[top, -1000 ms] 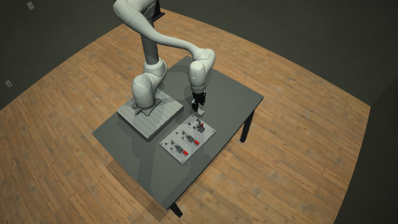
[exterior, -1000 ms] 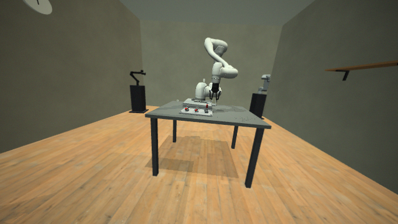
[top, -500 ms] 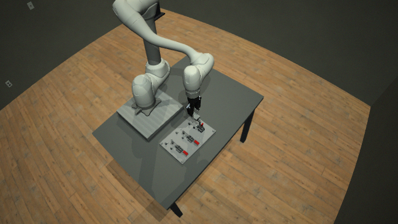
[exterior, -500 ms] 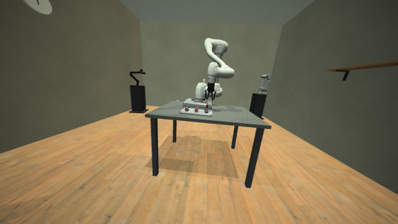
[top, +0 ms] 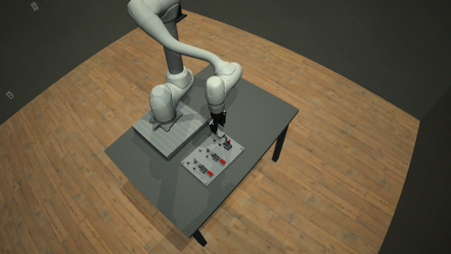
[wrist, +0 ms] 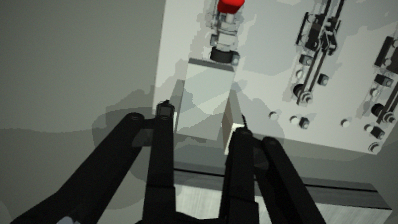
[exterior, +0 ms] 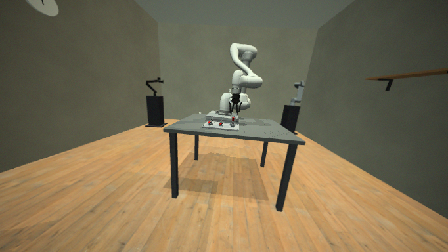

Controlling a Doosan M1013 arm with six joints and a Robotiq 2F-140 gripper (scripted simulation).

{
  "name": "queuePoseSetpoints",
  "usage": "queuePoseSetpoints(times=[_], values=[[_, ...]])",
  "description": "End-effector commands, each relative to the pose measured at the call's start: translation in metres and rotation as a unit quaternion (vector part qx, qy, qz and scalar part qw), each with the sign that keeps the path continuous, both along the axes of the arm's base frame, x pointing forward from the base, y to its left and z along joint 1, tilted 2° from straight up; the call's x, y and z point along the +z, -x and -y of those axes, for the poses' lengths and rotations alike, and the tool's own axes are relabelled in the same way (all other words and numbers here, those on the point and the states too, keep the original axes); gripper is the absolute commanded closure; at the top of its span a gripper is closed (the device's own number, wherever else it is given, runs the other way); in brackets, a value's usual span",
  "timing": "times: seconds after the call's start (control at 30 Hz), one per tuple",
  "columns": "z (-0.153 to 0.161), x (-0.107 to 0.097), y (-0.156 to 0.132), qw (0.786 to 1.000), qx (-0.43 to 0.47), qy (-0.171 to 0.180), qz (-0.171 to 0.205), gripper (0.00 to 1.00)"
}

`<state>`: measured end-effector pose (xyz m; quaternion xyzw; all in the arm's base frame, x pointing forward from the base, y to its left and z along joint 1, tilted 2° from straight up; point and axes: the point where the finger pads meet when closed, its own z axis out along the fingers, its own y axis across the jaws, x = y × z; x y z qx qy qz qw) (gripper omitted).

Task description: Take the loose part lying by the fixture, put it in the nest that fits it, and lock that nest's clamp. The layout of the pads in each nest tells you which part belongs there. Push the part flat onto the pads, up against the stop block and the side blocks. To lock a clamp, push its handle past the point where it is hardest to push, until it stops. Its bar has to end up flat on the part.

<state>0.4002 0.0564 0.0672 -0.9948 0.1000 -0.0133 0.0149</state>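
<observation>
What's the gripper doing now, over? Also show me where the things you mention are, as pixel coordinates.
Gripper (top: pixel 218 128) (exterior: pixel 234 113) (wrist: pixel 203 97) shut on grey block (wrist: pixel 205 102). Block over plate's (top: pixel 206 180) (exterior: pixel 221 128) (wrist: pixel 270 65) edge. Upright red handle (top: pixel 229 141) (exterior: pixel 233 119) (wrist: pixel 230 5) close ahead.

Around me, plain grey-green walls (top: pixel 330 33) (exterior: pixel 236 39) meet a floor (top: pixel 82 198) (exterior: pixel 115 213) of warm wooden planks. My grey table (top: pixel 178 211) (exterior: pixel 263 131) stands on dark, straight legs (top: pixel 281 143) (exterior: pixel 174 164), throwing a brown shadow beneath it. In the exterior view, a wooden shelf (exterior: pixel 410 75) on a black bracket (exterior: pixel 389 84) juts from the right wall, and part of a pale clock (exterior: pixel 46 7) shows high on the left one. Two dark pedestals (exterior: pixel 155 111) (exterior: pixel 290 117) stand well apart beyond my table. The light is dim.
</observation>
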Motion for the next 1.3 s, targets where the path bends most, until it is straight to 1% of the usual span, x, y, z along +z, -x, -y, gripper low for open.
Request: queuePoseSetpoints(times=[0.0,0.97,1.27], values=[[0.0002,0.0000,0.0001,1.000,0.000,0.000,0.000,0.90],[0.0002,-0.0001,0.0000,1.000,0.000,0.000,0.000,0.90],[0.0001,-0.0041,-0.0003,1.000,0.000,0.000,0.000,0.90]])
